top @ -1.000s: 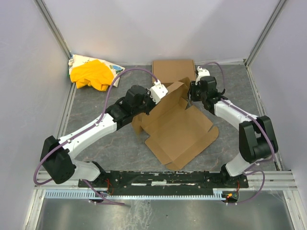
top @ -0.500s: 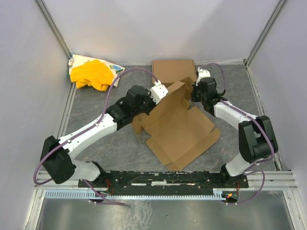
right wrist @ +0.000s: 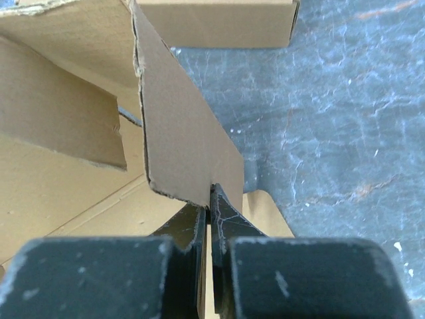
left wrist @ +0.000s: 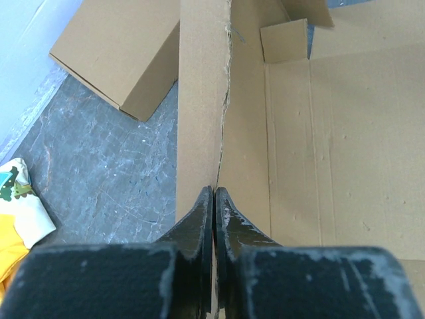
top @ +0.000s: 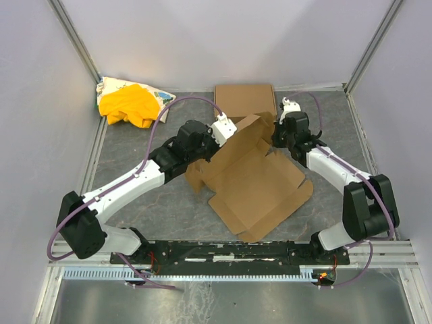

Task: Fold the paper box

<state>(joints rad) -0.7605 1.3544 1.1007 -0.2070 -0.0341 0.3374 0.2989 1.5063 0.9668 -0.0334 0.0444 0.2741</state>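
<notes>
Roughly mid-table, between both arms, lies the paper box [top: 256, 185]; the left gripper [left wrist: 214, 199] is clenched on its raised left wall, and the right gripper [right wrist: 210, 199] is pinched shut on an upright flap at its far right corner. Folding well likely means swinging both panels about their scored creases together, gently, so the thin board neither tears nor slips. Left to right: a soft crumpled yellow cloth [top: 128, 104], the matte brown die-cut sheet with square tabs, a neat flat cardboard box [top: 244, 99] behind it
</notes>
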